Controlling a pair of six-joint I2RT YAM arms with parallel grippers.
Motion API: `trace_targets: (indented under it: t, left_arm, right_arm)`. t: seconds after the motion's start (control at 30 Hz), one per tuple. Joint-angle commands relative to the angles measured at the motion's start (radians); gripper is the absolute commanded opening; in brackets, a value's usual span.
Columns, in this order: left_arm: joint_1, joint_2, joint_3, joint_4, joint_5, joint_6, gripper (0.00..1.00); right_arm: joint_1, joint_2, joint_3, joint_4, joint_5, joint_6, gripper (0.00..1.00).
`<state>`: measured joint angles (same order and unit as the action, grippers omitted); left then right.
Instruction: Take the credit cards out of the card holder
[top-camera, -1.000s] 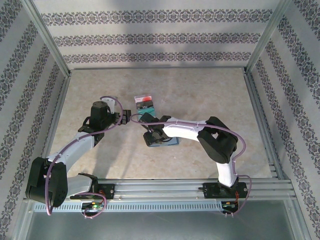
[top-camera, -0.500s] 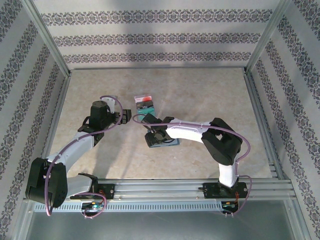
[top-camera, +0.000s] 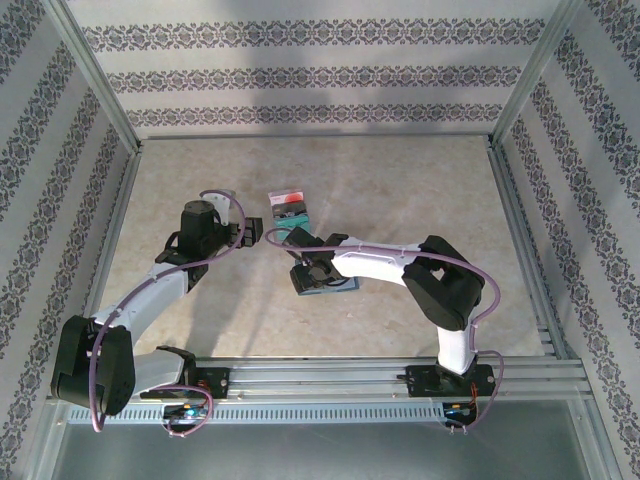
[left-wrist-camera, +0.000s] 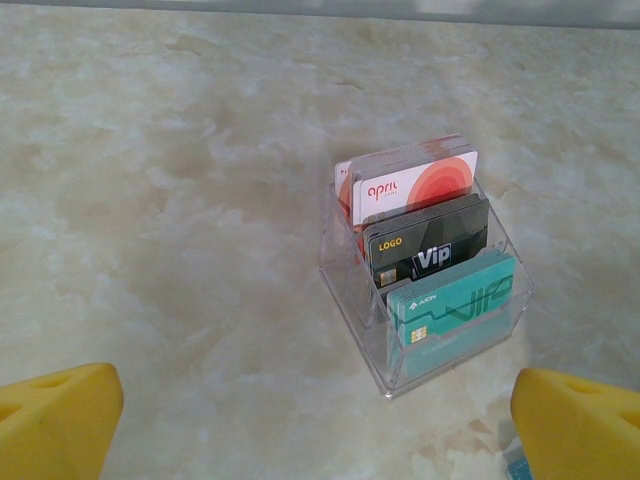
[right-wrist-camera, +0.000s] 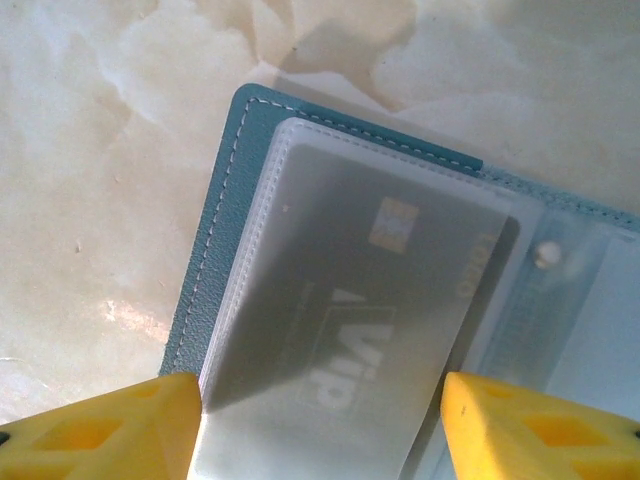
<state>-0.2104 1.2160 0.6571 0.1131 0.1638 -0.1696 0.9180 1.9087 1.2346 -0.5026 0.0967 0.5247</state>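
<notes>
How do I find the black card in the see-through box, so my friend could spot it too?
On the marbled table sits a small clear plastic stand with three stepped rows of upright cards. The black card is in the middle row, between the teal card and the red-and-white card; it alone is dark, with white VIP lettering.

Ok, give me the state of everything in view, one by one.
card holder: lying open, clear sleeve on top.
black card: inside the sleeve.
clear stand: upright, loaded with cards.
left gripper: open, empty.
right gripper: jaws astride the sleeve, grip unclear.
</notes>
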Motion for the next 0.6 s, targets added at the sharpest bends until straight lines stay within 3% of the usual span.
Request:
trace_targets:
  t: [0.0,0.2,0.57]
  left_arm:
    - [-0.016,-0.026,0.028,-0.020,0.009,0.001,1.00]
    - [-0.017,-0.030,0.028,-0.024,0.007,0.004,1.00]
    - [-0.018,-0.056,0.030,-0.036,-0.003,0.008,1.00]
  right_arm:
    - [-0.010,0.041,-0.004,-0.010,-0.001,0.003,0.67]
    - [-0.005,0.061,-0.007,-0.008,-0.001,0.007,0.63]
    - [-0.007,0.040,-0.017,-0.003,0.032,0.007,0.45]
